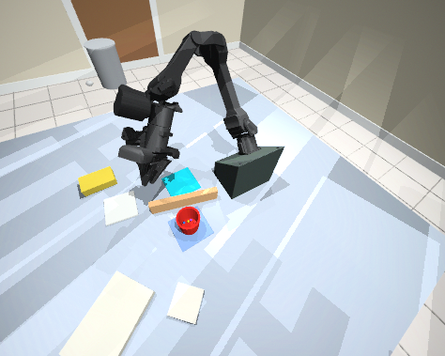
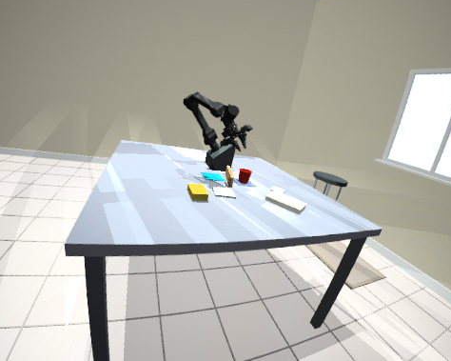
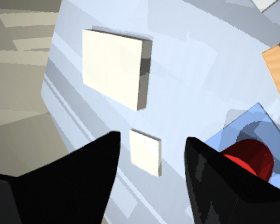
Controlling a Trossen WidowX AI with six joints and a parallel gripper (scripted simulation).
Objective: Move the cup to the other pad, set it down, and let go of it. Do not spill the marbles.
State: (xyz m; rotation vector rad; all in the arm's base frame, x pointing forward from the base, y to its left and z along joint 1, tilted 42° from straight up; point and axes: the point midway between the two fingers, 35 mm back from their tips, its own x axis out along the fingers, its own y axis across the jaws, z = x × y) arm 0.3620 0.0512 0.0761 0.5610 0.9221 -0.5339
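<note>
The round red plastic cup [image 1: 188, 220] (marbles inside) stands upright on the pale blue square pad [image 1: 204, 234] near the tabletop's middle, while the black parallel-jaw gripper [image 1: 150, 176] hovers beside it, partly parted, gripping nothing.

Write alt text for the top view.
A dark robot arm's gripper hangs empty over the table beside a cyan pad. A wooden bar separates that pad from a red cup of marbles on a blue pad.
</note>
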